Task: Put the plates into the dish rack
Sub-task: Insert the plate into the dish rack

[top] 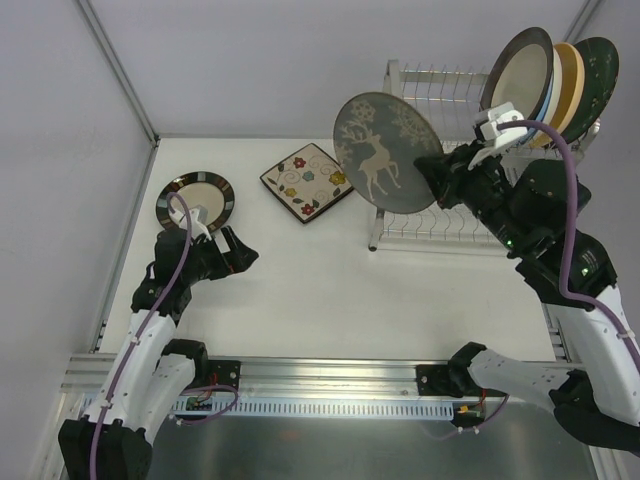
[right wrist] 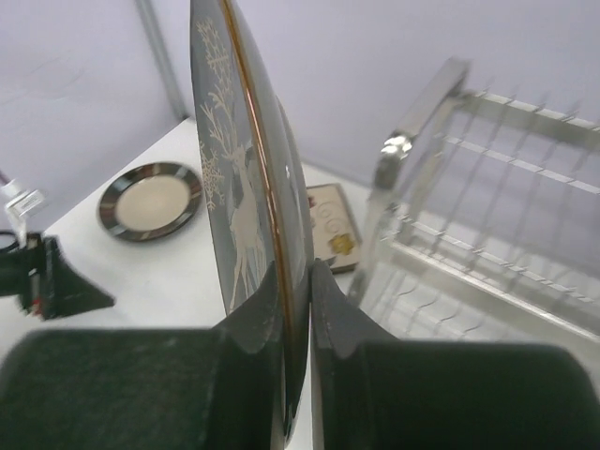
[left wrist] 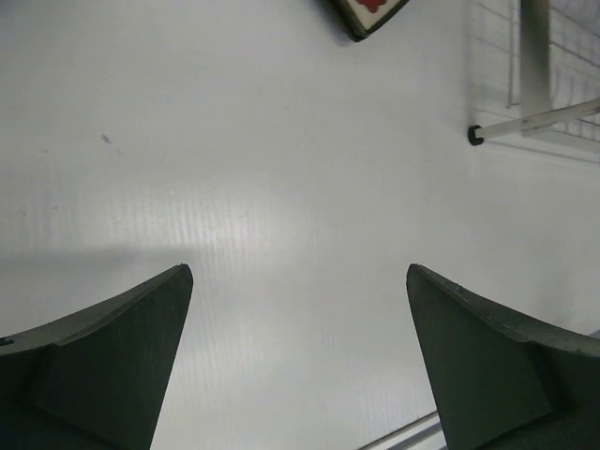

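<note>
On the table (top: 300, 300), two plates (top: 306, 181); racked, four; right end effector (top: 432, 168) grips one, left end effector (left wrist: 300, 277) gapes.

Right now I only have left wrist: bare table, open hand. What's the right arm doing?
Observer: Right hand is shut on the deer plate, held upright on edge.
Operator: Where versus the rack?
Observer: By the dish rack, at its left end, not in any slot.
Operator: Any plates on the table I can't see?
Observer: A brown-rimmed plate lies flat beside the left hand, outside your frame.
</note>
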Controlling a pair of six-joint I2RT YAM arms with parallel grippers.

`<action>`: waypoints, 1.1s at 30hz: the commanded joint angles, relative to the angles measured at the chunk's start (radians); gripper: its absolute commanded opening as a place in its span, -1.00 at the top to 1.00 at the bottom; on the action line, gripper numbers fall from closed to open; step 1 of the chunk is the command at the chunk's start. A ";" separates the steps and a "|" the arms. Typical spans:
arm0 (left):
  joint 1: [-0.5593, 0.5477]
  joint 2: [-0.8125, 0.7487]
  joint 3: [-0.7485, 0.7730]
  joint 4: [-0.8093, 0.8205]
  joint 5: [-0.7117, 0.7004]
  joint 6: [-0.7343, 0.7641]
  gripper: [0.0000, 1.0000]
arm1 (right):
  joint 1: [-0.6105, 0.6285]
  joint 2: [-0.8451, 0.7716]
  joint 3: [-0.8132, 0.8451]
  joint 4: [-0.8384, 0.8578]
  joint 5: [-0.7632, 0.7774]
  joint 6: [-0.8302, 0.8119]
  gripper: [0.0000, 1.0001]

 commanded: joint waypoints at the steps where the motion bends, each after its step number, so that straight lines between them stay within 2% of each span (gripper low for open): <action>1: -0.001 0.023 0.055 -0.108 -0.137 0.131 -0.98 | -0.002 -0.003 0.119 0.215 0.183 -0.139 0.99; 7: -0.001 0.092 0.103 -0.165 -0.213 0.203 -0.98 | -0.004 0.053 0.228 0.323 0.311 -0.312 0.99; 15: -0.001 0.107 0.091 -0.165 -0.249 0.195 -0.98 | -0.022 0.170 0.307 0.519 0.510 -0.597 0.99; 18: -0.001 0.101 0.094 -0.165 -0.263 0.195 -0.98 | -0.059 0.202 0.337 0.556 0.539 -0.628 0.99; 23: -0.001 0.102 0.094 -0.165 -0.255 0.194 -0.98 | -0.155 0.262 0.354 0.547 0.579 -0.601 0.99; 27: -0.001 0.115 0.095 -0.164 -0.235 0.194 -0.98 | -0.272 0.305 0.365 0.463 0.576 -0.492 0.99; 33: -0.001 0.118 0.097 -0.164 -0.238 0.194 -0.98 | -0.375 0.372 0.371 0.368 0.573 -0.380 0.99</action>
